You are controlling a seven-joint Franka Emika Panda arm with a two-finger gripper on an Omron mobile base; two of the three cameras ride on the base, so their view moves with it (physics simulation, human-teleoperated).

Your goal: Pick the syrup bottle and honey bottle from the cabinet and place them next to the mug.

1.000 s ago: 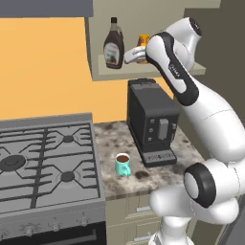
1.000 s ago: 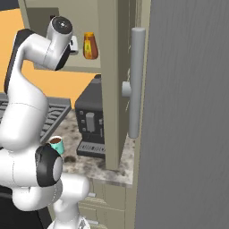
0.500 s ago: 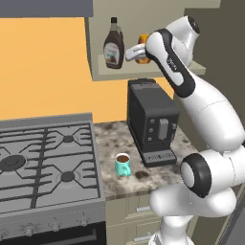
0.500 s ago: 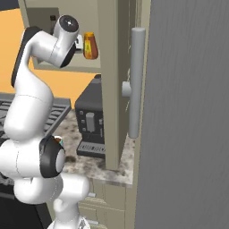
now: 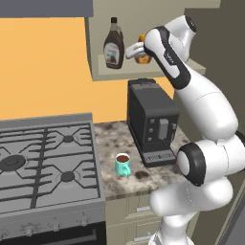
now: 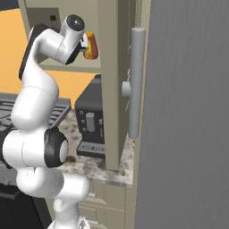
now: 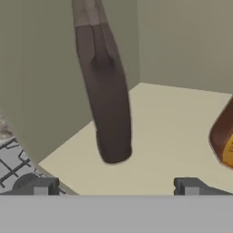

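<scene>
Swung further into the cabinet [image 5: 143,72] over the last second, with the elbow pulled closer to the base and the hand now up at shelf level between the two bottles. Gripper [image 7: 113,186] spread fully wide and holding nothing, its two dark fingertips [image 7: 38,185] standing well apart at the shelf's front edge. Syrup bottle [image 5: 114,45] upright near the shelf's left end, seen from the hand as a dark tilted column toward the back wall; honey bottle [image 6: 91,45] upright further right along the shelf, just beside the hand, only its amber flank and a scrap of yellow label [image 7: 227,152] showing at the right edge of the hand view. Mug [image 5: 123,164] down on the counter's front part, left of the coffee machine [image 5: 152,122] and right of the stove [image 5: 48,162]. For a clean pick, probably best to choose one bottle and centre it between the fingers before closing, since neither sits in the gap at present; then grip the body low, lift just clear of the board, and draw straight out past the cabinet's side wall to avoid knocking the neighbour. Labels: white on the syrup, yellow on the honey, lettering too small and blurred to read; no brand legible.
</scene>
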